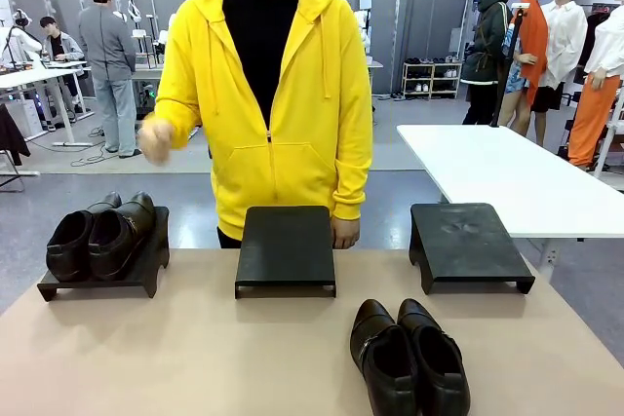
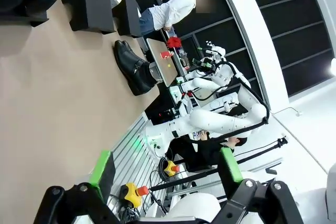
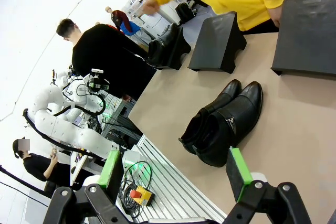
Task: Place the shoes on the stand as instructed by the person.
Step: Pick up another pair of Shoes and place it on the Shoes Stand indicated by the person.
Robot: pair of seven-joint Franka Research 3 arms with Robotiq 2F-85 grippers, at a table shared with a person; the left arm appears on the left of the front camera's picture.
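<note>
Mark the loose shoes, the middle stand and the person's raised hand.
Loose shoes [image 1: 409,362]: front view, where the two uppers meet.
Middle stand [image 1: 286,239]: front view, bare top.
Person's raised hand [image 1: 156,138]: front view, middle of hand.

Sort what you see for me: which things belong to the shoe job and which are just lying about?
Job: loose pair of shoes; second pair on left stand; middle stand; right stand; person in yellow.
Lying about: white side table; far shoe rack; bystander in grey.
</note>
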